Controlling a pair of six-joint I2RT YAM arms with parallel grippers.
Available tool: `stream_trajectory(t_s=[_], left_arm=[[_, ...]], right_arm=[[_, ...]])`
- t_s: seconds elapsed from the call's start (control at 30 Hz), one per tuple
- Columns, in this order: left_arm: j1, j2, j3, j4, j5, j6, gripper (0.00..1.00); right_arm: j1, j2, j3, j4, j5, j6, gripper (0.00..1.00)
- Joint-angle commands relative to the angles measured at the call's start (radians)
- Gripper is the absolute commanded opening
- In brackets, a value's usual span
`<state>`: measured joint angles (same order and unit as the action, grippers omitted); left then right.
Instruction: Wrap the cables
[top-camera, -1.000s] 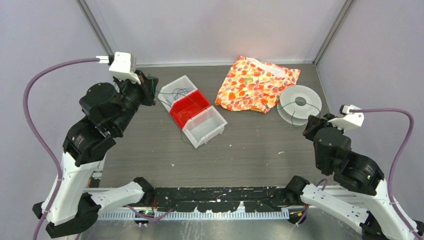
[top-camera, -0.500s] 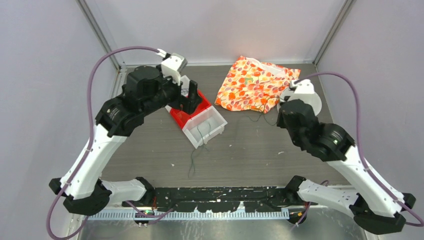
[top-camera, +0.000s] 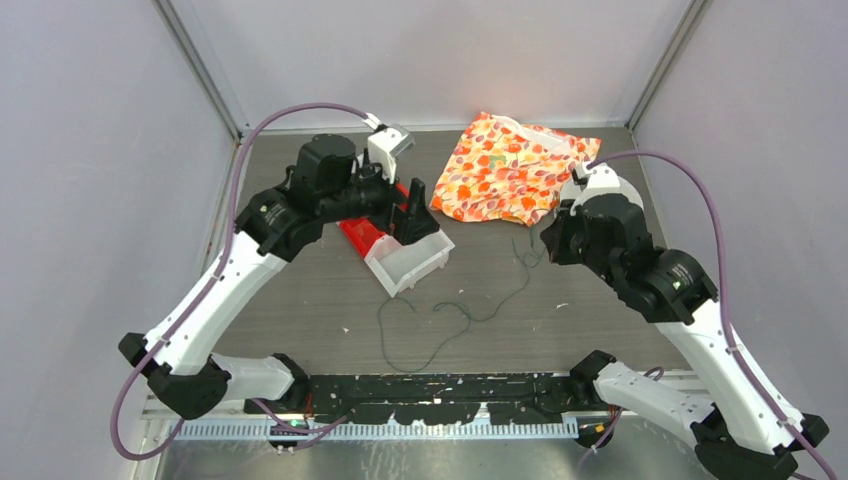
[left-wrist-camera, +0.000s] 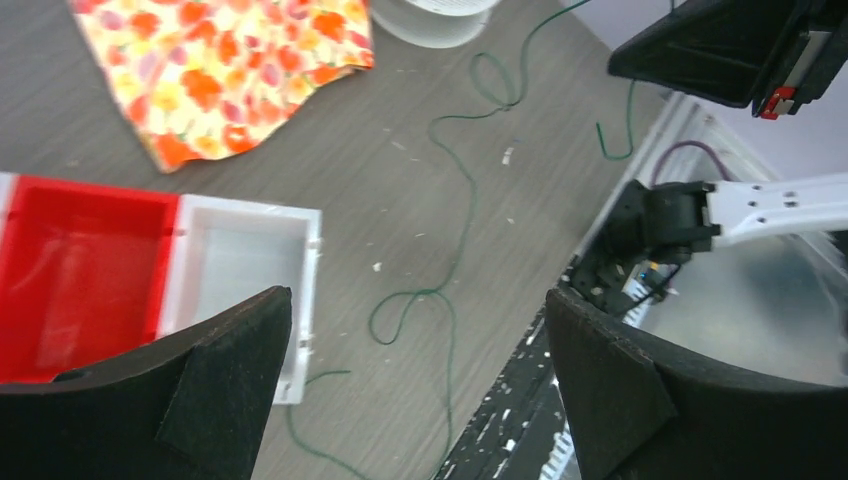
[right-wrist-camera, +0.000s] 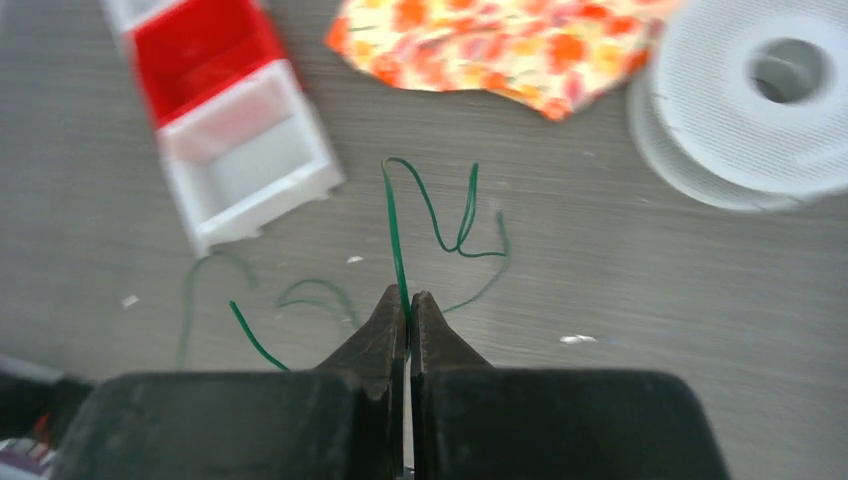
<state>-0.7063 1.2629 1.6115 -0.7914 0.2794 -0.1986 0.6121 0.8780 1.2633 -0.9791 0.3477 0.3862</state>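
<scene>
Cable (right-wrist-camera: 393, 220) pinched in closed right gripper (right-wrist-camera: 408, 300), rest looped at lower centre of top view. Left gripper (left-wrist-camera: 415, 310) spread wide, empty. Slack to be drawn taut toward spool (right-wrist-camera: 760, 90), seemingly winding target; snags avoided.

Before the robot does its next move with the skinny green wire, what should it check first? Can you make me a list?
1. Right claw pinching the cable: ok, it is shut on it.
2. Left claw ready to help: ok, it is open and holds nothing.
3. Cable out of the white bin: ok, it lies on the table beside the bin.
4. Cable free of knots: cannot tell, it makes loops and squiggles.
5. Spool ready: ok, it lies flat next to the cloth.
</scene>
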Motion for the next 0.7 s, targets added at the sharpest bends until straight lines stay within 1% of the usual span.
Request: stream_trajectory(t_s=[0.0, 0.07, 0.13, 0.23, 0.33, 0.5, 0.67], left_arm=[[0.002, -0.012, -0.085, 0.266, 0.222, -0.091, 0.99], [0.002, 0.012, -0.096, 0.329, 0.278, -0.110, 0.98], [0.002, 0.050, -0.076, 0.356, 0.330, -0.119, 0.94], [0.001, 0.098, -0.039, 0.378, 0.405, -0.123, 0.90], [-0.004, 0.123, -0.032, 0.428, 0.457, -0.116, 0.90], [-0.008, 0.172, -0.030, 0.446, 0.526, -0.087, 0.89], [-0.010, 0.198, -0.069, 0.498, 0.578, -0.049, 0.88]], right_arm=[[0.000, 0.002, 0.018, 0.136, -0.400, -0.092, 0.00], [-0.001, 0.032, 0.034, 0.138, -0.521, -0.105, 0.00], [-0.001, 0.062, 0.049, 0.134, -0.621, -0.112, 0.01], [-0.001, 0.097, 0.067, 0.122, -0.706, -0.117, 0.01], [-0.001, 0.119, 0.083, 0.116, -0.751, -0.122, 0.01], [-0.001, 0.134, 0.112, 0.112, -0.782, -0.129, 0.01], [-0.001, 0.149, 0.150, 0.076, -0.794, -0.141, 0.01]])
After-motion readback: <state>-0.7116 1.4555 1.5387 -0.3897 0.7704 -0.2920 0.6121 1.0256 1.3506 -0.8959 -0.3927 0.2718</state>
